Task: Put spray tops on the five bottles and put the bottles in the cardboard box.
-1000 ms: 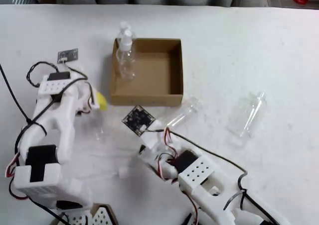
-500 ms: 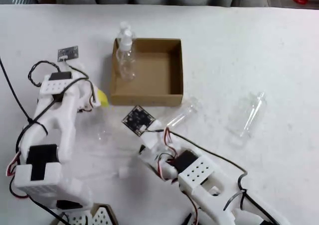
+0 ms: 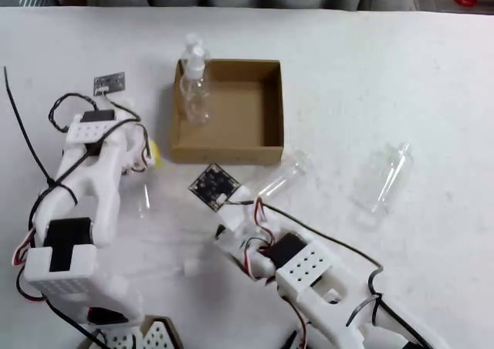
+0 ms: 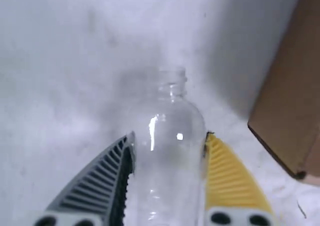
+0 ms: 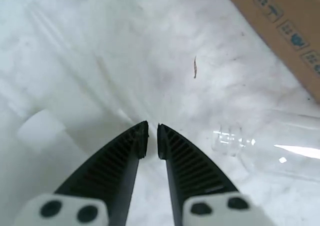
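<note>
risk 1: the clear round plastic bottle (image 4: 172, 106) is slick and pinched on its body only. a light or off-centre squeeze could let it twist or slide out of the left fingers (image 4: 227, 181).
risk 2: its neck is open, with no spray top on. if it goes into the brown cardboard box (image 3: 266, 144) like this, the capping step gets skipped.
risk 3: a box corner sits near the held bottle. a careless swing could clip the wall and upset the grip.
risk 4: the right fingers (image 5: 120, 161) hover near the neck of a second clear bottle lying on its side (image 5: 285, 158). a nudge would roll it across the white worktop (image 3: 401, 79).
left fingers: one grey, one yellow, both ribbed, closed on the held bottle's two sides.
right fingers: black, nearly together, nothing between them.
held bottle look: transparent, rounded shoulder, threaded neck, looks empty.
held bottle place: between the left fingers, near the box. can't tell if it rests on the worktop or is lifted.
progress: a clear bottle with a white spray top (image 3: 194, 86) is in the box at its left wall. a third uncapped bottle (image 3: 382, 179) lies well apart on the worktop.
</note>
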{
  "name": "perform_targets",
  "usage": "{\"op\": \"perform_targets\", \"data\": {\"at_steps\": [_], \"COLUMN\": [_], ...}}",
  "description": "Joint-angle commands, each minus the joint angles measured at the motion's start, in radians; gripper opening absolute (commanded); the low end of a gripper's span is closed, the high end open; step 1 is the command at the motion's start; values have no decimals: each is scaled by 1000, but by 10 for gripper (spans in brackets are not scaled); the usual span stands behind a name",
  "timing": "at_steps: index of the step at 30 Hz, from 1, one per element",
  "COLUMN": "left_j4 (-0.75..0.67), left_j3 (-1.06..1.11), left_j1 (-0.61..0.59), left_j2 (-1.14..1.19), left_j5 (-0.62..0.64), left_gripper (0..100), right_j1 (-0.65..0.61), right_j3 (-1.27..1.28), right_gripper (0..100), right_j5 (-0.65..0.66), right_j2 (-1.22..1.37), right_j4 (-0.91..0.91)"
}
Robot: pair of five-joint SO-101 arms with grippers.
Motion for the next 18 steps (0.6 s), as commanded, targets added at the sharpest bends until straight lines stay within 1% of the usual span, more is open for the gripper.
{"op": "perform_targets", "data": {"at_steps": [1,6,9,13,18], "left_j4": [-17,-15,6,20,14], "left_j3": [-48,-34,-43,-71,-80], "left_j1": [10,2,-36,-107,-162], "left_j2": [-8,-19,-21,-21,-19], "left_j5": [-2,-3,-3,-2,3], "left_gripper": [30,20,20,20,20], "right_j1": [10,13,13,13,-5], "right_j3": [-8,-11,-14,-14,-9], "right_gripper": [16,16,16,16,16], "right_j5": [12,12,31,126,184], "right_j2": [-28,-38,-73,-205,-464], "right_j4": [7,42,93,209,409]}}
